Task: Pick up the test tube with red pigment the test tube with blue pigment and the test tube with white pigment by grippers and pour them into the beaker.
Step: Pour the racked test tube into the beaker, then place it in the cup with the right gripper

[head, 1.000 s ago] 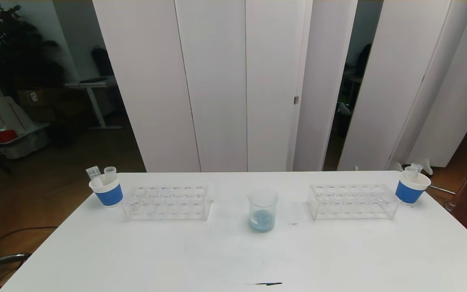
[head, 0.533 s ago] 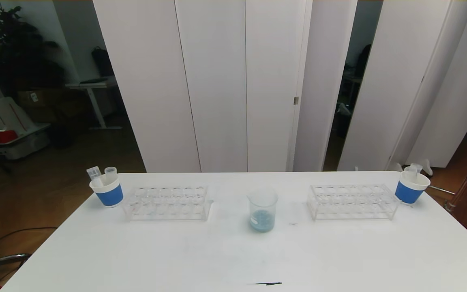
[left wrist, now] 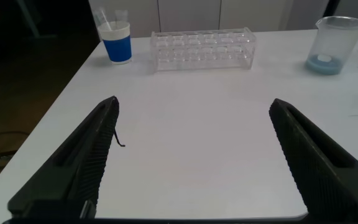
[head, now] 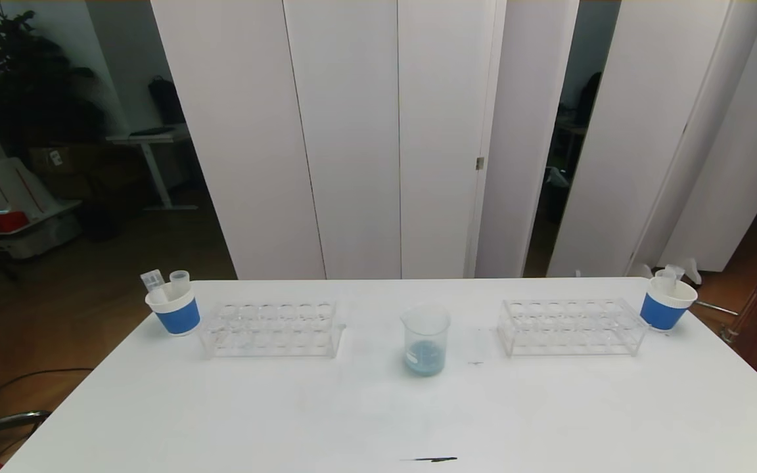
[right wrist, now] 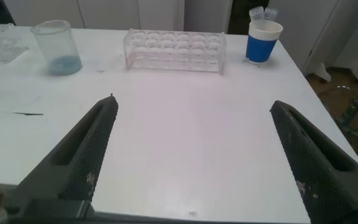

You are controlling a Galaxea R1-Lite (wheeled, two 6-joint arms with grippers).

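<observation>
Sitting mid-table, the beaker (head: 425, 339) holds pale blue liquid between two clear racks (head: 271, 328) (head: 572, 326), both looking bare of tubes, so pouring looks done. Blue cups (head: 173, 309) (head: 666, 303) at the far corners hold what look like emptied tubes. My left gripper (left wrist: 194, 158) and right gripper (right wrist: 194, 158) hang wide apart, gripping nothing, over the near table (head: 286, 420); nothing blocks me.
</observation>
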